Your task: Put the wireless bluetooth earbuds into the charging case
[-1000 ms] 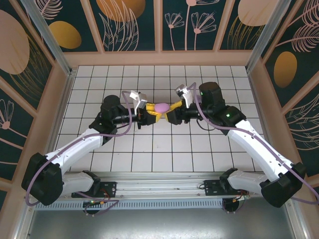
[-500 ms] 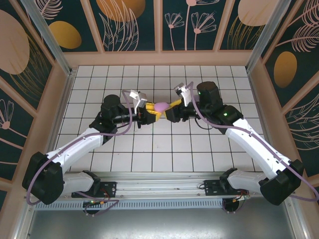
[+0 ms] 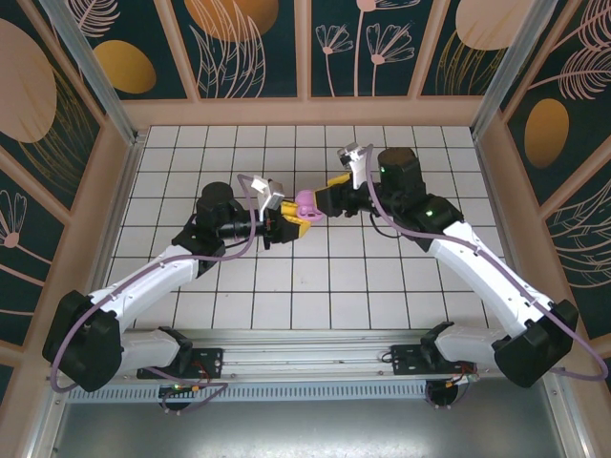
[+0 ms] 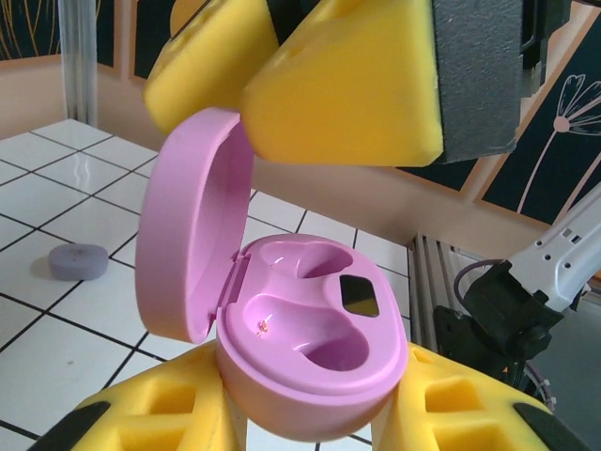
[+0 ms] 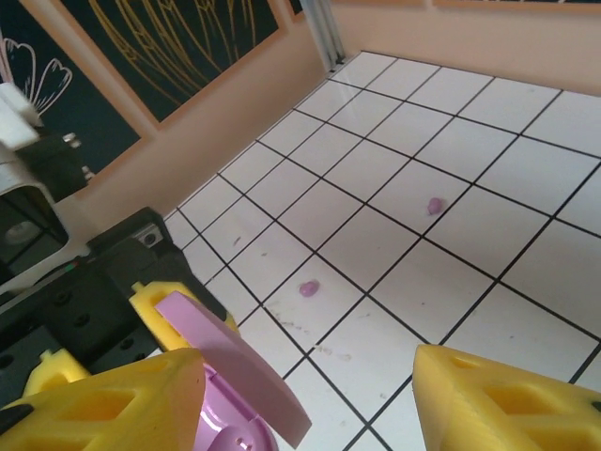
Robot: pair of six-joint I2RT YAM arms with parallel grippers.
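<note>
Two arms meet over the middle of the tiled worktop (image 3: pixel 239 277) in my overhead view, their wrists angled toward each other. The left fingers (image 3: pixel 292 223) are clenched on the pink charging case (image 3: pixel 305 202), and the right fingers (image 3: pixel 325 195) come in from the opposite side, right up against it.

From the left wrist camera I look straight into the case. It is hinged open, with its base wedged between the two yellow fingers at the bottom of the picture, held up off the tiles. The lid (image 4: pixel 192 225) stands nearly upright on the picture's left. Two moulded wells face up, with a small dark window (image 4: pixel 357 296) beside them. The other arm's yellow fingers hang at the top, one behind the lid's upper rim and one in front of it, and I cannot tell whether either one touches. On a tile beyond lies a lavender-grey oval piece (image 4: pixel 78 261), well apart from the case. I cannot tell whether it is a bud or another case.

From the right wrist camera I see the right fingers released and spread wide, with the lid's edge rising between them, close to the one at the picture's lower left. Two tiny pinkish-purple earbuds (image 5: pixel 308 288) lie loose on the tiles — one near, and a second earbud (image 5: pixel 436 205) farther out — both well apart from the case. The left arm's black body and yellow tips sit at the picture's left edge.
</note>
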